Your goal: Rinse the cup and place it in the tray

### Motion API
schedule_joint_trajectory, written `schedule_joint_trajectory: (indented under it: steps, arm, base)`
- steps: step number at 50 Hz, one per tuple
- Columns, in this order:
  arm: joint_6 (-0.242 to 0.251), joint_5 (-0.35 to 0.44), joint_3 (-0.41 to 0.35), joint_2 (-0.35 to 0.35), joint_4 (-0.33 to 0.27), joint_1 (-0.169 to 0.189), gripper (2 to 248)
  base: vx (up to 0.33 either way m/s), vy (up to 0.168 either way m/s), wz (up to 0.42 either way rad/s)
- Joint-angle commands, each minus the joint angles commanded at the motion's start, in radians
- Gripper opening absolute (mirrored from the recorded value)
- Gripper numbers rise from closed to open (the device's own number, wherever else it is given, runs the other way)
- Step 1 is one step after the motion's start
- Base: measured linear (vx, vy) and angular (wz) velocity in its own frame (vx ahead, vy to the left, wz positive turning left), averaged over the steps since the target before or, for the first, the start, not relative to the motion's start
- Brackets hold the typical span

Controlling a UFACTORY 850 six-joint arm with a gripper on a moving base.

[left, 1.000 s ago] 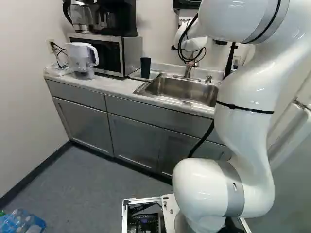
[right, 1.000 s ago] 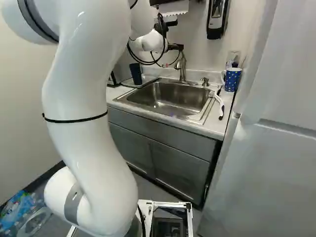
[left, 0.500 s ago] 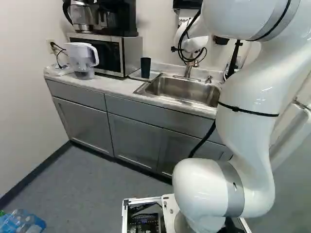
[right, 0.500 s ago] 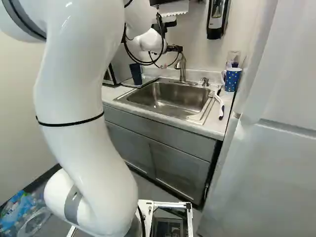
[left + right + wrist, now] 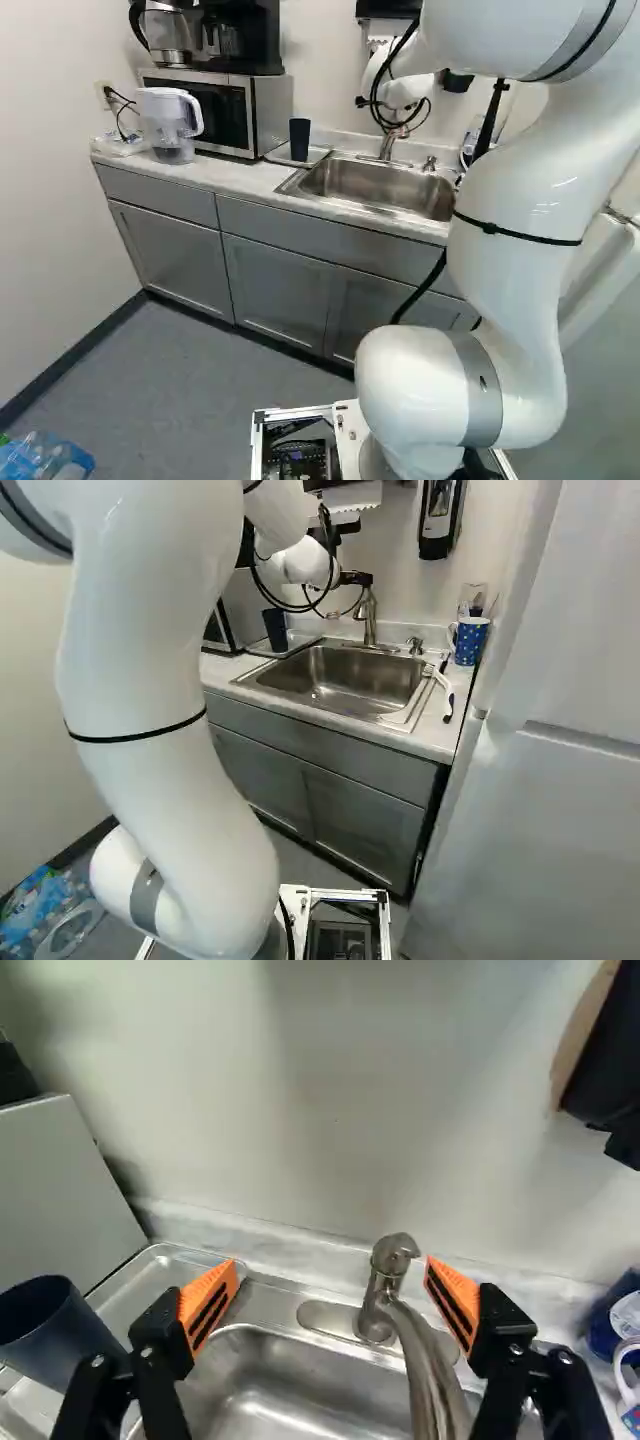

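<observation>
Gripper point(image 5: 333, 1268) spread, pinching nothing; faucet lever point(image 5: 397, 1249) ahead, between its fingers. Robot's likely step: working the tap, best nudged lightly, spout avoided. Cup point(image 5: 300, 140) upright in tray point(image 5: 140, 1290) near counter's point(image 5: 230, 178) back edge; contents unseen. Blue mug point(image 5: 471, 642), back right corner, fill hidden.

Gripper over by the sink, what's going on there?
The arm's gripper is open and empty, aimed toward the faucet behind the sink. Nobody is handling the dark cup; it stands in the tray beside the sink. Whether it has been rinsed, I can't tell.
</observation>
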State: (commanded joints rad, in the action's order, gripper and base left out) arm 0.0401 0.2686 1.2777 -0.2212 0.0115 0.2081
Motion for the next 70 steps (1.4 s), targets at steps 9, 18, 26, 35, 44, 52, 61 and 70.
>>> schedule_joint_trajectory:
  steps: [9, 18, 26, 35, 44, 52, 61, 70]
  arm:
    - [0.0, 0.0, -0.029, 0.027, 0.0, 0.019, 247]
    - [0.0, -0.013, -0.06, 0.054, 0.0, 0.035, 247]
    - [0.0, -0.038, -0.089, 0.082, 0.0, 0.046, 247]
    - [0.0, -0.074, -0.121, 0.111, 0.0, 0.056, 247]
    - [0.0, -0.115, -0.151, 0.14, 0.0, 0.062, 247]
    - [0.0, -0.156, -0.177, 0.165, 0.0, 0.066, 247]
    - [0.0, -0.207, -0.205, 0.193, 0.0, 0.07, 247]
    - [0.0, -0.263, -0.232, 0.219, 0.0, 0.074, 247]
  base:
    - [0.0, 0.0, 0.0]
    - [0.0, 0.0, 0.0]
    - [0.0, 0.0, 0.0]
    - [0.0, 0.0, 0.0]
    - [0.0, 0.0, 0.0]
    - [0.0, 0.0, 0.0]
    - [0.0, 0.0, 0.0]
    - [0.0, 0.0, 0.0]
